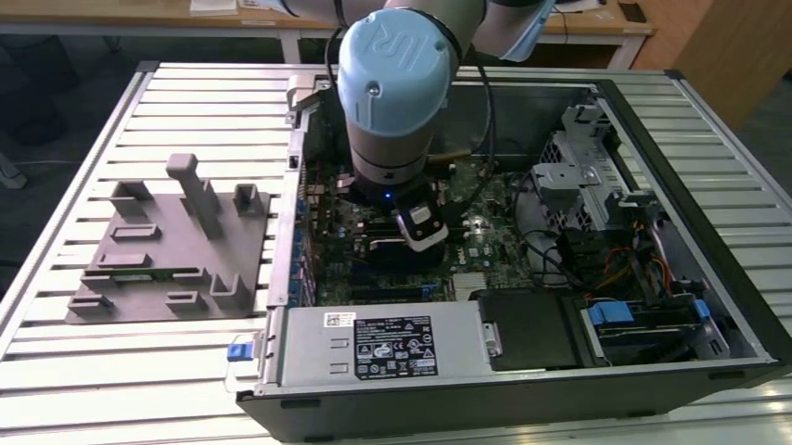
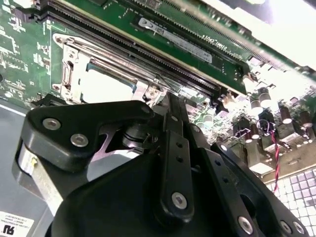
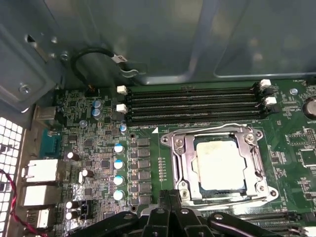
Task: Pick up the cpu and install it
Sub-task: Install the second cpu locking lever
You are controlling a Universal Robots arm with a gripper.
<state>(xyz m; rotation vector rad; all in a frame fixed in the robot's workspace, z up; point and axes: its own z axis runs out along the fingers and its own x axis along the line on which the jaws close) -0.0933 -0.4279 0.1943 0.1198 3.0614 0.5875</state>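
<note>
The cpu (image 3: 219,163) lies in the socket (image 3: 219,165), lower right of the first wrist view. The pincer (image 3: 170,217) hangs just beside the socket frame, fingers together, holding nothing. Risk: a slightly tilted chip could bend socket pins, or the fingers could strike the frame.

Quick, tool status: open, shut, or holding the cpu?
Tool: shut, holding nothing; it sits beside the socket, where the cpu lies.

Room above the cpu (image 3: 219,165) looks clear, I think; the socket frame (image 3: 180,165) rings it, memory slots (image 3: 192,103) alongside, case wall (image 3: 148,39) close behind.
</note>
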